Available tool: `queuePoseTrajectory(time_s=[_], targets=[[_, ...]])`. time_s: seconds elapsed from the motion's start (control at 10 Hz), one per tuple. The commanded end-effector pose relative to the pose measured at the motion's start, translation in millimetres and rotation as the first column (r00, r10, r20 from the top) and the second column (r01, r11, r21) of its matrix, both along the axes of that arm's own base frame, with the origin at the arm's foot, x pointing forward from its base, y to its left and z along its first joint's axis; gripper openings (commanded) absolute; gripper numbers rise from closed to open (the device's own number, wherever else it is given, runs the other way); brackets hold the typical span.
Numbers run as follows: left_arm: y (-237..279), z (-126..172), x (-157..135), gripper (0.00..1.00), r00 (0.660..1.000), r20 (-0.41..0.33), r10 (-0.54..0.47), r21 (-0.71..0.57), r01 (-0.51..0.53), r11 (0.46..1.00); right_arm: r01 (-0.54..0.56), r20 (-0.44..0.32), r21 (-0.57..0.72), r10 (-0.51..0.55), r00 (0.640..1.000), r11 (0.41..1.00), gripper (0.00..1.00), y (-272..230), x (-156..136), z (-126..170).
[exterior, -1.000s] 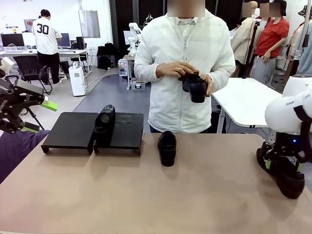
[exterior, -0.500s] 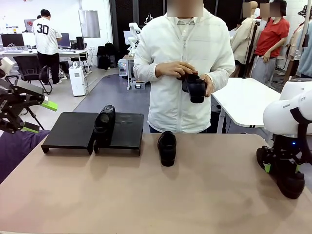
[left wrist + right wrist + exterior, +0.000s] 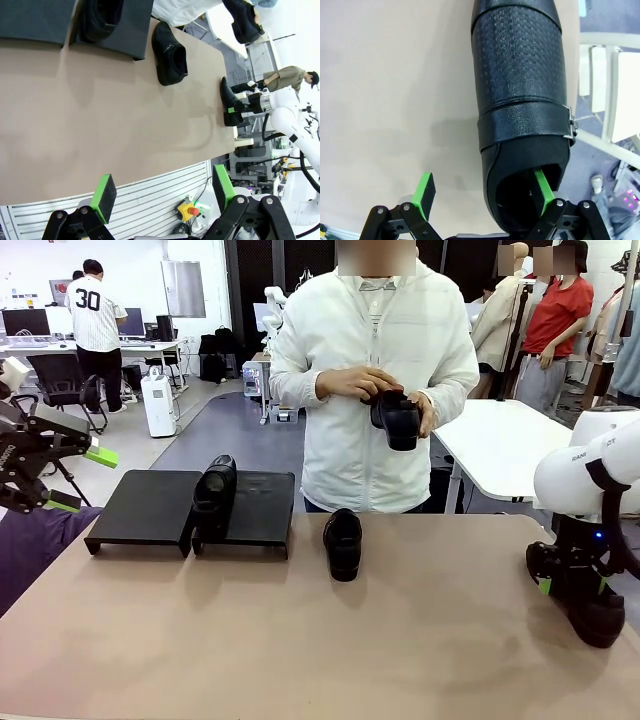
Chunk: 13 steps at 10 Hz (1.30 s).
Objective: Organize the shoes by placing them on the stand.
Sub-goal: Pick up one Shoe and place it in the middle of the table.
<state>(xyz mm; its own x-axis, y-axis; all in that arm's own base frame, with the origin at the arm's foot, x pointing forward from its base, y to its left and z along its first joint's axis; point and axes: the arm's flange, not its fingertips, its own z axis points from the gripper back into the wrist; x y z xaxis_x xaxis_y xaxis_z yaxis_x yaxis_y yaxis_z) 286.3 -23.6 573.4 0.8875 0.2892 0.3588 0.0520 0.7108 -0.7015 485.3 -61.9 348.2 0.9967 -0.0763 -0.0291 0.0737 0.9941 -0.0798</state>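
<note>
- We are seeing the right gripper (image 3: 484, 184) standing wide open, one green pad (image 3: 542, 184) inside the black shiny leather shoe (image 3: 520, 75) at the beige table's (image 3: 300, 640) right edge.
- The left gripper (image 3: 163, 187) is hovering wide open, holding nothing.

An open-plan lab workspace: computer monitors (image 3: 22, 320), an office chair (image 3: 60, 380), a white worktable (image 3: 500, 445).

Stand (image 3: 150, 508) left of centre, one shoe (image 3: 213, 495) on it. Second shoe (image 3: 343, 543) on the table (image 3: 300, 640) just right. Third shoe (image 3: 597, 618) lower right. Fourth shoe (image 3: 398, 418) upper centre, in the person's hands (image 3: 352, 383).
</note>
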Motion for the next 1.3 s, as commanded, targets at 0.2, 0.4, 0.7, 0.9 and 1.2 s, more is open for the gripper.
queuePoseTrajectory(time_s=[0.2, 0.4, 0.7, 0.9, 1.2], targets=[[1, 1, 0, 1.0, 1.0, 0.005, -0.012, -0.017, 0.012, 1.0, -0.07, 0.008, 0.047, 0.07, 0.998, 0.996, 0.0, -5, 5, 1], [1, 1, 0, 1.0, 1.0, 0.005, -0.012, -0.017, 0.012, 1.0, -0.086, 0.014, 0.059, 0.085, 0.996, 0.995, 0.0, -6, 6, 0], [1, 1, 0, 1.0, 1.0, 0.005, -0.012, -0.017, 0.012, 1.0, -0.098, 0.014, 0.055, 0.098, 0.995, 0.994, 0.0, -5, 6, -1], [1, 1, 0, 1.0, 1.0, 0.005, -0.012, -0.017, 0.012, 1.0, -0.1, 0.015, 0.059, 0.099, 0.995, 0.993, 0.0, -7, 3, -1], [1, 1, 0, 1.0, 1.0, 0.005, -0.012, -0.017, 0.012, 1.0, -0.069, 0.04, 0.041, 0.067, 0.997, 0.997, 0.0, -9, -4, 17]])
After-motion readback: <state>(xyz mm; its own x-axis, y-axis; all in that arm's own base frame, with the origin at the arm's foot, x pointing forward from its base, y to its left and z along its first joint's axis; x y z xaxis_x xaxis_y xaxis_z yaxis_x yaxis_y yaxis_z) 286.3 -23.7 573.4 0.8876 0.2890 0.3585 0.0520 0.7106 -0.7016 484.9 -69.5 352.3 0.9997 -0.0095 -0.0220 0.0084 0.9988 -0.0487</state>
